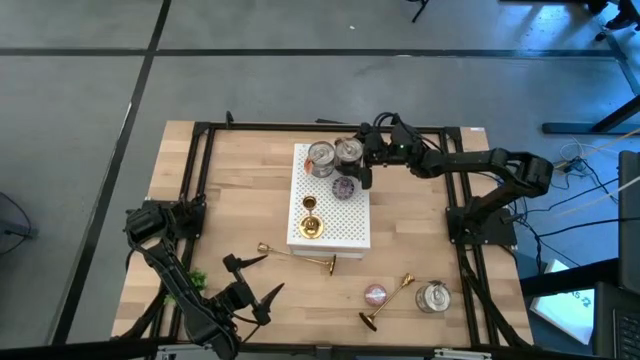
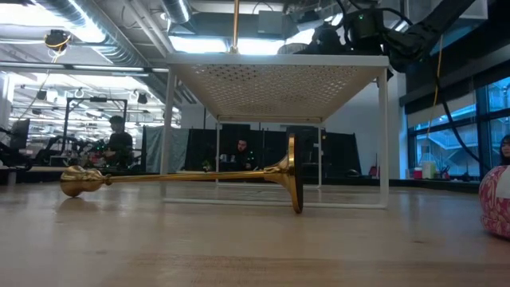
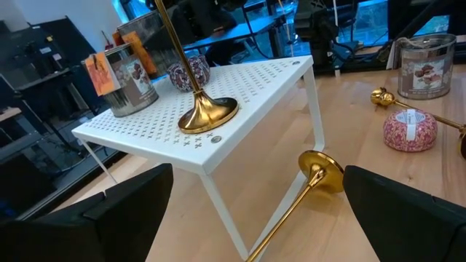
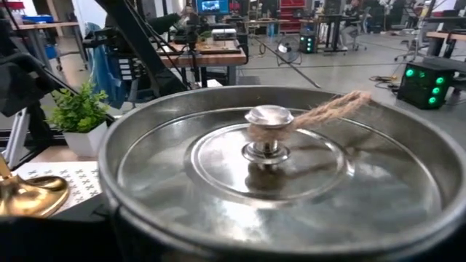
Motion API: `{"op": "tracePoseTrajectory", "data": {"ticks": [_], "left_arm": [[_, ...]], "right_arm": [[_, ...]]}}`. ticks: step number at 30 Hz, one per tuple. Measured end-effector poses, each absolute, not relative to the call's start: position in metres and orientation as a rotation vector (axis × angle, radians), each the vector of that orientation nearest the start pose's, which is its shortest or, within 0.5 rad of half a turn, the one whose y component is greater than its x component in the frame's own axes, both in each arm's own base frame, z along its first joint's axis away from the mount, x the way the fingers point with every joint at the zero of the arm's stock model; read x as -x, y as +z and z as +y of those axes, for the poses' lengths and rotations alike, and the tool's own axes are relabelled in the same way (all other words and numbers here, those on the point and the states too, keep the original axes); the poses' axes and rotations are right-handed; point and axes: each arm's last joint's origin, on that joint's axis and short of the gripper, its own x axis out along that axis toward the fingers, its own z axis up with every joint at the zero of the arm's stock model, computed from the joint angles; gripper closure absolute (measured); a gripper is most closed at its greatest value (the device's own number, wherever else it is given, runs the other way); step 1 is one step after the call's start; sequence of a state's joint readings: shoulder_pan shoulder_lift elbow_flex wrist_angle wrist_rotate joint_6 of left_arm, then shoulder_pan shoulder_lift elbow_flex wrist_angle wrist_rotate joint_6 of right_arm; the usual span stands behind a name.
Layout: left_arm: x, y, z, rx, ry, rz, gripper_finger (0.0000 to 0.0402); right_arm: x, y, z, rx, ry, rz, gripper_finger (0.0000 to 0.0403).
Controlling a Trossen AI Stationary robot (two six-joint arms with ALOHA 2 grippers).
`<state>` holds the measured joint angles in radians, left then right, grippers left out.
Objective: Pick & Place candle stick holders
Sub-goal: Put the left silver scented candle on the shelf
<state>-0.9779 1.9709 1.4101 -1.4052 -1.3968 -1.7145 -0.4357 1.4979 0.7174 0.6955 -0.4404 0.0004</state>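
A gold candle stick holder (image 1: 311,226) stands upright on its round base on the white perforated shelf (image 1: 345,235). A second holder (image 1: 297,256) lies on its side on the table by the shelf's near edge, resting on its base rim (image 2: 296,185) and cup end (image 2: 80,182). A third holder (image 1: 388,300) lies farther right. My left gripper (image 1: 258,278) is open near the table's front left, pointing at the second holder's base (image 3: 320,169) without touching it. My right gripper (image 1: 362,162) is at the shelf's far end, its fingers around a silver tin (image 4: 269,167).
Two silver tins (image 1: 320,157) and a purple disc (image 1: 346,187) sit at the shelf's far end. A pink disc (image 1: 375,294) and another tin (image 1: 433,296) stand on the table at the near right. A black frame (image 1: 200,160) edges the table.
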Motion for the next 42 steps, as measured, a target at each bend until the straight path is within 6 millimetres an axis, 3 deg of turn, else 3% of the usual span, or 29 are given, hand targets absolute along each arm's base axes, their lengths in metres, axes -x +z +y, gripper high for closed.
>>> {"op": "tracePoseTrajectory", "data": {"ticks": [42], "left_arm": [[-0.2106, 0.1996, -0.2616, -0.185, 0.636, 0.244, 0.0002]], "right_arm": [[-0.2882, 0.2216, -0.1156, -0.054, -0.024, 0.151, 0.0045]]}}
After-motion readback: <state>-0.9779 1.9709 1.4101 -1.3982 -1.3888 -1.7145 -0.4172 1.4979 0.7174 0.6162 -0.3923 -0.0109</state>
